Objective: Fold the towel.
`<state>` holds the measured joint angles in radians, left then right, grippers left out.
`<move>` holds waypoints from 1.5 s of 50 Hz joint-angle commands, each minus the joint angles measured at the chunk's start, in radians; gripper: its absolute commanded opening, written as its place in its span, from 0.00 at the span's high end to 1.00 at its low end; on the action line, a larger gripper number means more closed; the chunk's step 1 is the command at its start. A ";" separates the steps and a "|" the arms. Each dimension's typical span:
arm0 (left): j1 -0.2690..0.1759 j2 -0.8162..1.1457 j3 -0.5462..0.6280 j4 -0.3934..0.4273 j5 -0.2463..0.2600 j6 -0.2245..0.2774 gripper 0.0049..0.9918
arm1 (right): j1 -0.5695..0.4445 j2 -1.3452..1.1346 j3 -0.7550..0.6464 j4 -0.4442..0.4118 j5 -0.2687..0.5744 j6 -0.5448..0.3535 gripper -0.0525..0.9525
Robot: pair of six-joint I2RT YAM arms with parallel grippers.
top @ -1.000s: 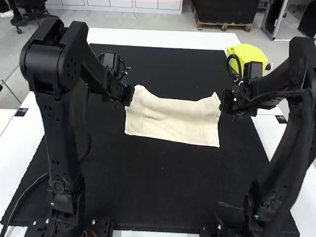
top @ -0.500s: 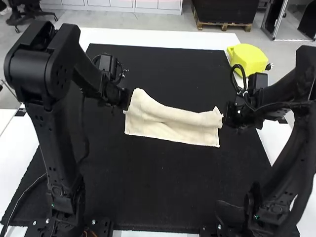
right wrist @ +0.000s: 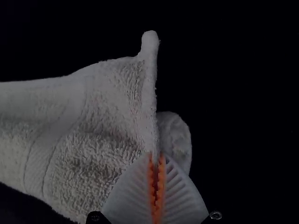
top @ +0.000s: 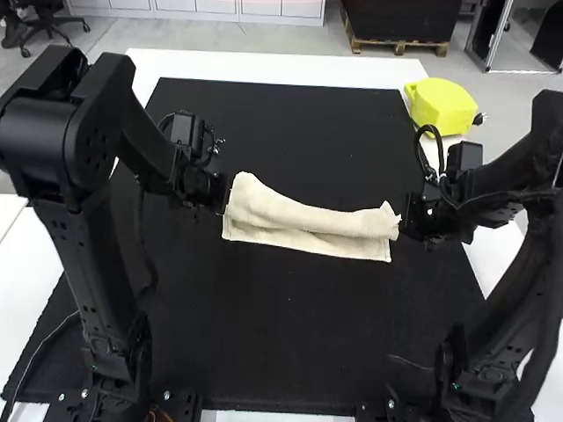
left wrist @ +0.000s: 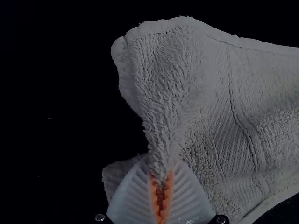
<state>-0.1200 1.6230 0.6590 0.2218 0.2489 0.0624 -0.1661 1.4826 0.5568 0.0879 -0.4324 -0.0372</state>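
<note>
Drawn back: left gripper, right gripper | angled inward | pinching towel

Towel cut off by frame edge in both wrist views, pinched bits hidden between orange pads.

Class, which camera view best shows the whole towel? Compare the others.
The high view: it takes in the towel from end to end, with a raised fold above a flatter strip. The left wrist view shows one end, pinched by the left gripper; the right wrist view, the other, in the right gripper.
</note>
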 commanded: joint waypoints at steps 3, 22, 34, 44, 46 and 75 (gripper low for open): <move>0.019 -0.025 -0.027 0.042 -0.054 -0.007 0.98 | -0.033 -0.036 -0.003 0.009 0.050 -0.015 0.97; 0.017 -0.022 -0.134 0.180 -0.068 -0.010 0.98 | -0.030 -0.030 -0.058 0.055 0.057 -0.012 0.97; 0.017 0.000 -0.173 0.249 -0.092 -0.009 0.98 | -0.030 -0.010 -0.089 0.148 0.086 -0.012 0.97; 0.017 0.023 -0.180 0.264 -0.114 -0.007 0.97 | -0.027 0.022 -0.086 0.193 0.130 -0.012 0.84; 0.017 0.026 -0.180 0.264 -0.117 -0.006 0.97 | -0.027 0.027 -0.084 0.193 0.130 -0.012 0.80; 0.023 0.035 -0.194 0.248 -0.155 -0.022 0.01 | -0.027 0.051 -0.047 0.122 0.133 -0.023 0.18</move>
<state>-0.1028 1.6623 0.4759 0.4648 0.1150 0.0547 -0.1856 1.5356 0.4690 0.2199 -0.3084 -0.0463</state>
